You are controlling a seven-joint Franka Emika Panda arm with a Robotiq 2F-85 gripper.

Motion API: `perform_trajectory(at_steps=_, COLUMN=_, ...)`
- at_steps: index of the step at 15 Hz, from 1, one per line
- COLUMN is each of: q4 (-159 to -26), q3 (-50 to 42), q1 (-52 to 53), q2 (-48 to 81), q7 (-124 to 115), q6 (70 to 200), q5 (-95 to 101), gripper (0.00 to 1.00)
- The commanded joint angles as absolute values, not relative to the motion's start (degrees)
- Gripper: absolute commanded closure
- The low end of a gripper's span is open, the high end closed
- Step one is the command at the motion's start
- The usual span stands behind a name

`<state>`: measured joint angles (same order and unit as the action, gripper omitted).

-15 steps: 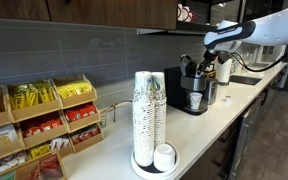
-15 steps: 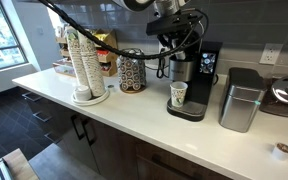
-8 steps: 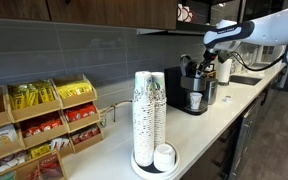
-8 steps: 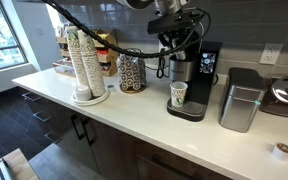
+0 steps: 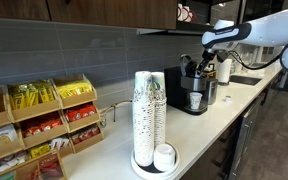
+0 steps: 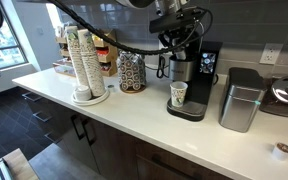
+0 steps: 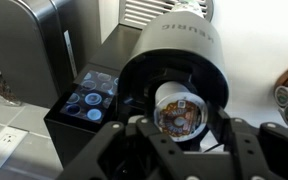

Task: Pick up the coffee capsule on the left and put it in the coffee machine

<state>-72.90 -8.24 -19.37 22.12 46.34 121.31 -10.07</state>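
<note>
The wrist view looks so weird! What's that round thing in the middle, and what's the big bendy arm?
It's a robot arm with a two-fingered hand, reaching over a black coffee machine. Two pictures come from cameras standing in the room. The weird one comes from a camera on the wrist, looking down past the hand. The round thing is a coffee capsule at the machine's open top. I can't tell whether the hand grips it. The counter also holds a stack of paper cups, and one cup stands under the machine.
</note>
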Motion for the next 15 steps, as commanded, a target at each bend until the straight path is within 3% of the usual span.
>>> perform_trajectory(at_steps=1, q4=-70.6, q3=-8.4, q1=-19.2, q2=23.6, q7=47.5, q6=119.6, q5=-8.5, gripper=0.20)
perform_trajectory(at_steps=4, q4=-70.3, q3=-8.4, q1=-19.1, q2=23.9, q7=47.6, q6=119.7, q5=-8.1, gripper=0.01)
perform_trajectory(at_steps=15, q4=-73.4, q3=-9.5, q1=-19.0, q2=19.9, q7=46.4, q6=119.2, q5=-5.6, gripper=0.00)
